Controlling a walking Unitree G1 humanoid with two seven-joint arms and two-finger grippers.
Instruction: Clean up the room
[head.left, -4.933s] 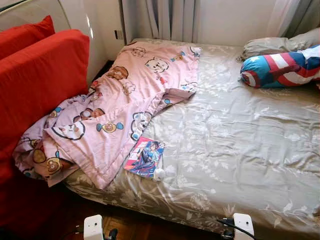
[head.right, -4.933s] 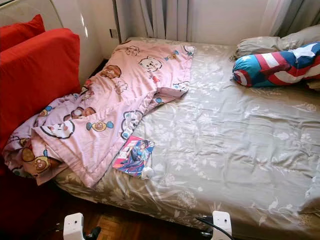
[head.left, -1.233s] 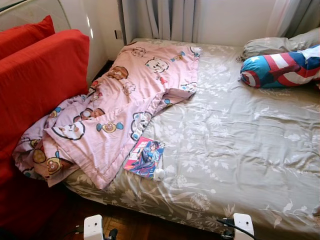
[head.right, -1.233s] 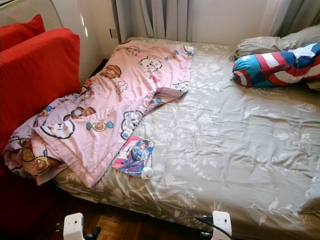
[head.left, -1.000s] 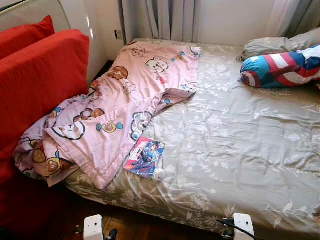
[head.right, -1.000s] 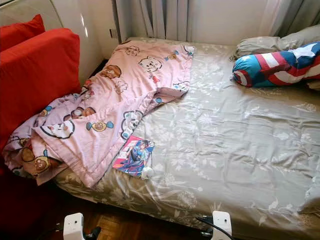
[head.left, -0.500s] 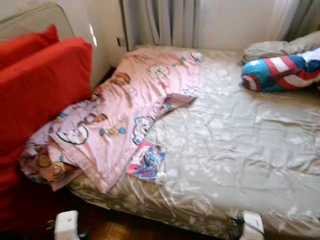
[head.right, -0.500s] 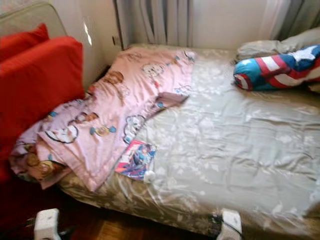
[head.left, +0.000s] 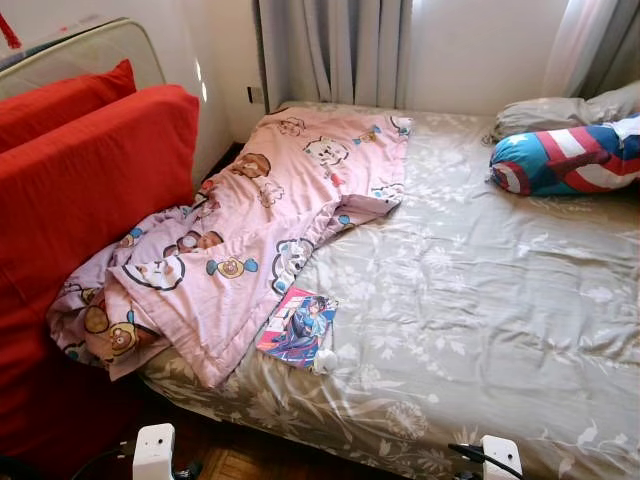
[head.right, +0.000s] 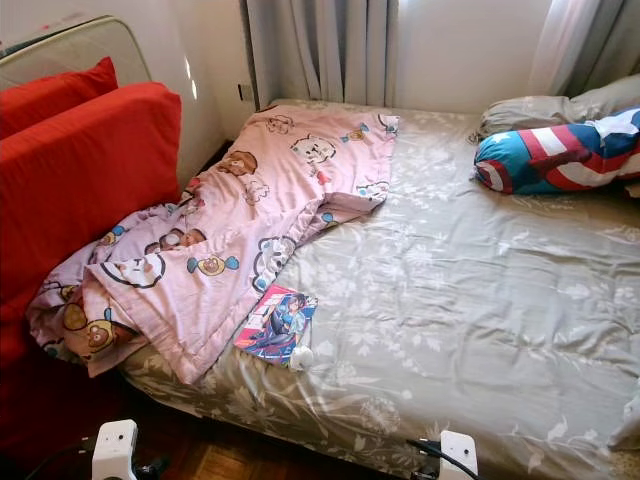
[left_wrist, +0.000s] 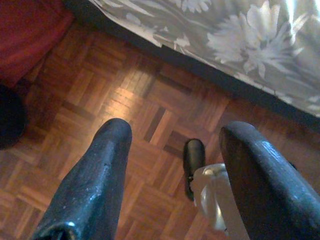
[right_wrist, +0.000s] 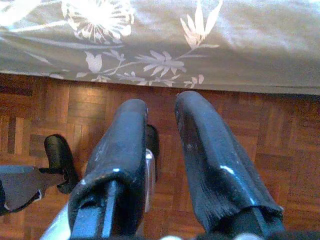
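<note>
Item 1, bed (head.left: 520, 300): grey floral cover, our landmark for everything below. Since a second ago the whole view has shifted and tipped upward, with blur half a second back; we read this as our own camera moving, not the things. The layout on the bed matches the earlier pictures.

Item 2, pink cartoon blanket (head.left: 270, 220): rumpled across the bed's left side, one end spilling off the near left corner against the red cushions (head.left: 90, 190).

Item 3, book (head.left: 298, 326): colourful cover, lying flat on the bed near its front edge, touching the blanket's hem. A small white object (head.left: 323, 358) sits just beside it.

Item 4, striped pillow (head.left: 565, 160): blue, red and white, at the bed's far right, before a grey pillow (head.left: 560, 110).

Item 5, left gripper (left_wrist: 175, 175): hanging low over the parquet floor (left_wrist: 75, 100) at the bed's foot, fingers well apart, empty.

Item 6, right gripper (right_wrist: 160, 150): likewise low by the bed's front edge, fingers parted a little, holding nothing.

Assessment: we judge tidying not yet begun; the book and blanket look like first candidates.
</note>
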